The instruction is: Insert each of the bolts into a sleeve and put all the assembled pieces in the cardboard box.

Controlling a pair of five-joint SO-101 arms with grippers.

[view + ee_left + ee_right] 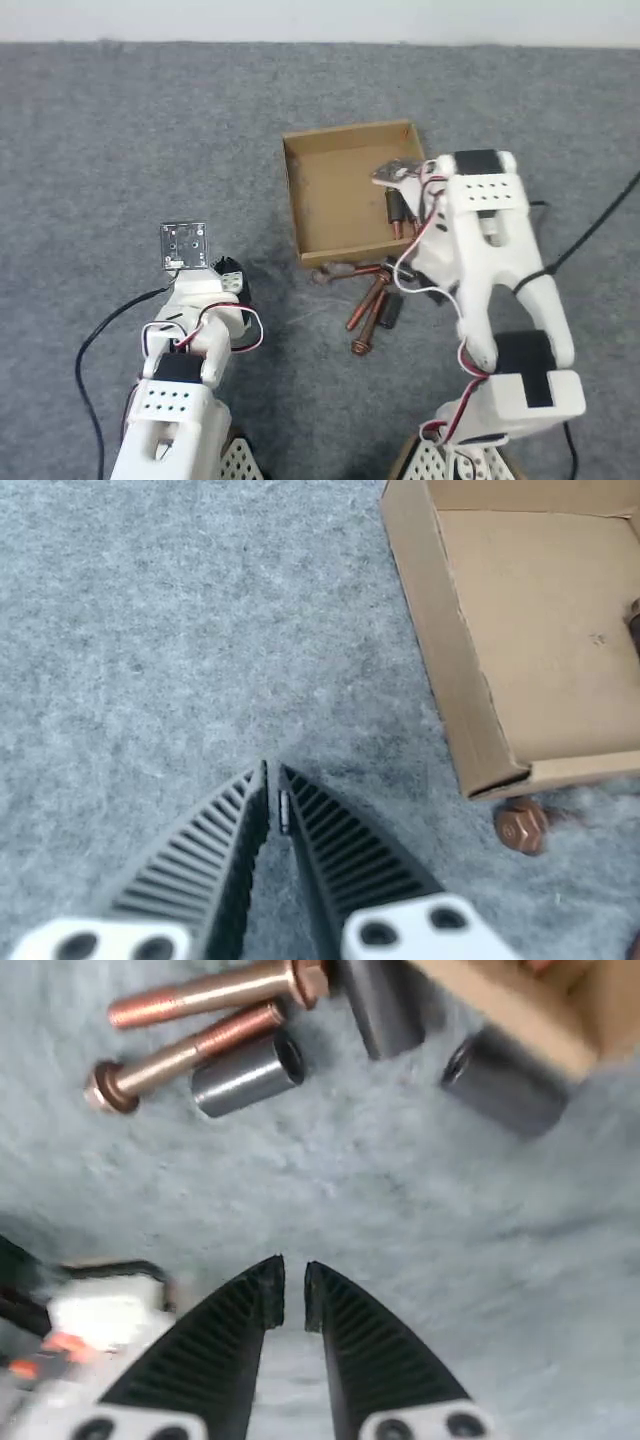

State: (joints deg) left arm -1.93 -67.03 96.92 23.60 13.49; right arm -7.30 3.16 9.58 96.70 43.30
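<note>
High view: cardboard box (291,200) on grey carpet (150,120). A dark sleeve with a copper bolt end showing (397,212) lies inside the box, near the wall on the right arm's side. Loose bolts (366,303) lie just outside the box's near wall, with dark sleeves (250,1070) among them.

Left gripper (272,785): over bare carpet beside the box, fingers closed together, holding nothing.

Right gripper (293,1288): over carpet near those loose parts outside the box, fingers all but closed, empty.
</note>
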